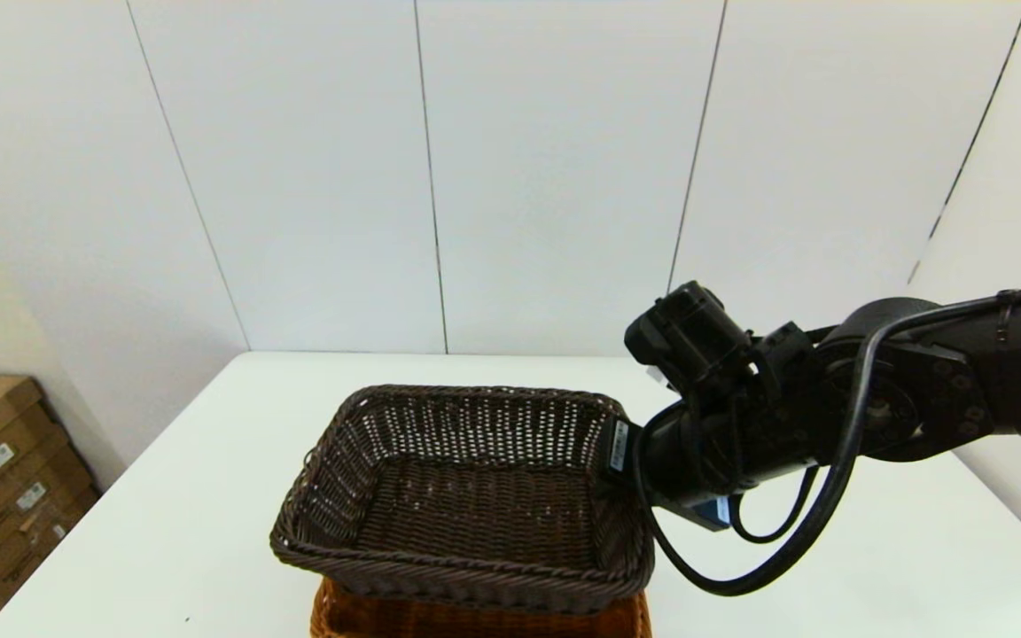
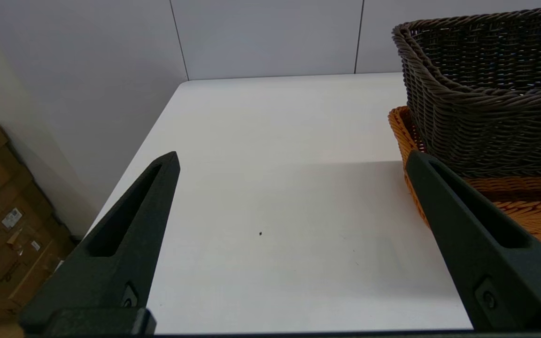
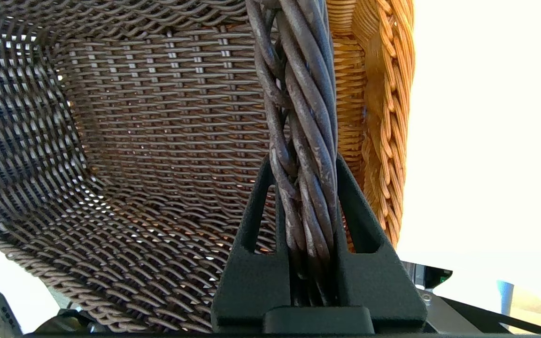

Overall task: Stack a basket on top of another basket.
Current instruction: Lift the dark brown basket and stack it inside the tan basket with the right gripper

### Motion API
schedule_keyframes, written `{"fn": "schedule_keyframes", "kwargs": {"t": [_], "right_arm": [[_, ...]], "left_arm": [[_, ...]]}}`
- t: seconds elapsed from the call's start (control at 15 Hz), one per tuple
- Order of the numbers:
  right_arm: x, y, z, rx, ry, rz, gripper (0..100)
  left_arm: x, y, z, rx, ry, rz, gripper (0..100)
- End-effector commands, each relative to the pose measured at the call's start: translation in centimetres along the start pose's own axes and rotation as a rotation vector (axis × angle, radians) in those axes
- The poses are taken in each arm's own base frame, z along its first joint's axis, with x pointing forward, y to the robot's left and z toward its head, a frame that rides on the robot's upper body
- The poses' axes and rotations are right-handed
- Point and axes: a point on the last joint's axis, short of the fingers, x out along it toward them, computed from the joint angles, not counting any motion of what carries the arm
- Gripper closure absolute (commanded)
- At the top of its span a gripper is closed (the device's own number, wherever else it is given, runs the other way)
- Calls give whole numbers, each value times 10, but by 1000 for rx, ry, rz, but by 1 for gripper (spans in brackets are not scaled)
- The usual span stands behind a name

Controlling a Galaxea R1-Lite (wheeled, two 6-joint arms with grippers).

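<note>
Bench (image 1: 874, 549) with dark basket (image 1: 466, 487) sitting over the orange-tan basket (image 1: 475, 616).

The dark basket rests in the orange-tan one, slightly tilted; it looks light, stiff, open-woven, best held by its braided rim. The right gripper (image 3: 305, 188) pinches that rim on the basket's right side. The left gripper (image 2: 294, 169) hangs spread wide, beside both baskets.

A white tabletop (image 1: 874, 549) carries the things. Directly on it, at about six o'clock by the near edge, sits the orange-tan basket (image 1: 369, 616), mostly covered from above. A tiny dark speck (image 2: 260, 233) lies on the surface off toward nine o'clock.
</note>
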Motion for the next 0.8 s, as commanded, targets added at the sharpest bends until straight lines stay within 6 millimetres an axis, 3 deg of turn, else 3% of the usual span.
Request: {"fn": "schedule_keyframes", "kwargs": {"t": [0.07,0.8], "right_arm": [[-2,-1,-3,2,5,2,100],[4,0,-4,2,13,-1,100]], "left_arm": [[0,0,-1,1,2,0,0],[0,0,-1,1,0,0,0]]}}
